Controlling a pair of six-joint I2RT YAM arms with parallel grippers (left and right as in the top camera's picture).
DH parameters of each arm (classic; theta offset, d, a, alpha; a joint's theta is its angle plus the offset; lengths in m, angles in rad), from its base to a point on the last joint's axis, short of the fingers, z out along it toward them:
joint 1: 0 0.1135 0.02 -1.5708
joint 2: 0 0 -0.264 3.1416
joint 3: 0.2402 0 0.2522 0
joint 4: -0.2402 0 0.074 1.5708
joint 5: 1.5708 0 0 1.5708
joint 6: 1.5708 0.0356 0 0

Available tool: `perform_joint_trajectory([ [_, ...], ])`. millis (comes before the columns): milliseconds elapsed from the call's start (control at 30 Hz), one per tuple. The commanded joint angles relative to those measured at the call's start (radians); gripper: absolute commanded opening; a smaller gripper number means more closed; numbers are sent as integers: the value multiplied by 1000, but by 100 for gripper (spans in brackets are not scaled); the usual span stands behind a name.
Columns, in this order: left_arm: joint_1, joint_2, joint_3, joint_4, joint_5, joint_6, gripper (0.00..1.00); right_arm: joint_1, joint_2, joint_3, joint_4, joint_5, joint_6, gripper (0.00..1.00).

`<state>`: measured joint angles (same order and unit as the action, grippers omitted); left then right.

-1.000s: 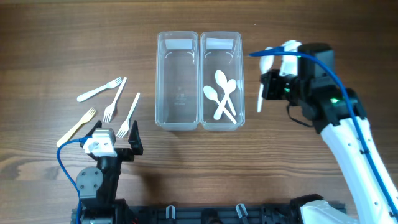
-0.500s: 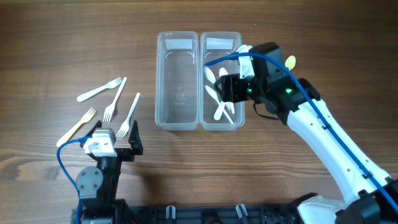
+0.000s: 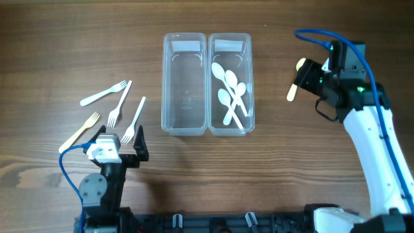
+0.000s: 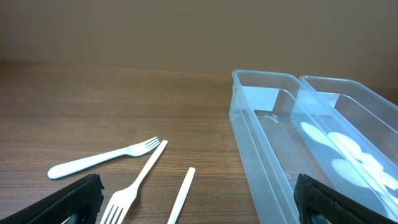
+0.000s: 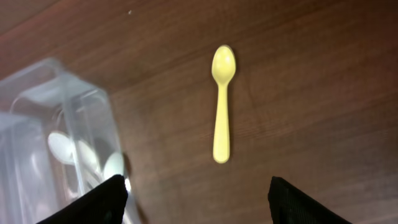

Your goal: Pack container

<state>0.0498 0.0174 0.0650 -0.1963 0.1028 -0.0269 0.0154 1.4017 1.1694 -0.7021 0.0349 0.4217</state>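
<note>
Two clear containers stand side by side; the left container (image 3: 184, 84) (image 4: 267, 134) is empty and the right container (image 3: 229, 84) (image 5: 56, 124) holds several white spoons (image 3: 229, 97) (image 5: 81, 155). A yellow spoon (image 3: 293, 90) (image 5: 221, 106) lies on the table right of them. My right gripper (image 3: 310, 76) (image 5: 199, 205) hovers over it, open and holding nothing. White forks (image 3: 118, 103) (image 4: 102, 160) and a yellowish fork (image 3: 79, 131) lie at the left. My left gripper (image 3: 119, 144) (image 4: 199, 205) rests open just in front of the forks, empty.
The wooden table (image 3: 291, 162) carries nothing else. A fork handle (image 4: 180, 196) and a second fork (image 4: 134, 186) lie directly ahead of my left fingers. The left container's near wall (image 4: 255, 168) stands close to the left gripper's right finger.
My right gripper carried a white spoon from the right over the right container, let it go there, opened, and swung back right above the yellow spoon. The left arm has not moved.
</note>
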Motion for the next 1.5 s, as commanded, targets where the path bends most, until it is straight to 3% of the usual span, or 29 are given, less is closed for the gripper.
perform_joint_trajectory([
  [0,1,-9,-6,3,1,19,100,-18,117,8,77,29,-18,73],
  [167,1,-9,-6,3,1,19,100,-20,303,8,229,33,1,74],
  [300,1,-9,-6,3,1,19,100,-24,449,8,324,40,31,84],
  [600,1,-9,-6,3,1,19,100,-61,642,8,421,40,64,82],
  [633,1,-9,-6,2,1,19,100,-68,658,8,422,39,64,77],
  [733,1,-9,-6,3,1,19,100,-74,669,8,409,32,50,29],
  [767,1,-9,-6,3,1,19,100,-74,664,8,404,32,49,21],
  [933,1,-9,-6,3,1,19,100,-74,656,9,395,-10,3,18],
  [1067,1,-9,-6,3,1,19,100,-74,655,9,356,-9,-34,4],
  [1167,1,-9,-6,3,2,19,100,-74,608,9,312,-10,-33,4],
  [1467,1,-9,-6,3,2,19,100,-24,107,9,234,-216,-56,4],
])
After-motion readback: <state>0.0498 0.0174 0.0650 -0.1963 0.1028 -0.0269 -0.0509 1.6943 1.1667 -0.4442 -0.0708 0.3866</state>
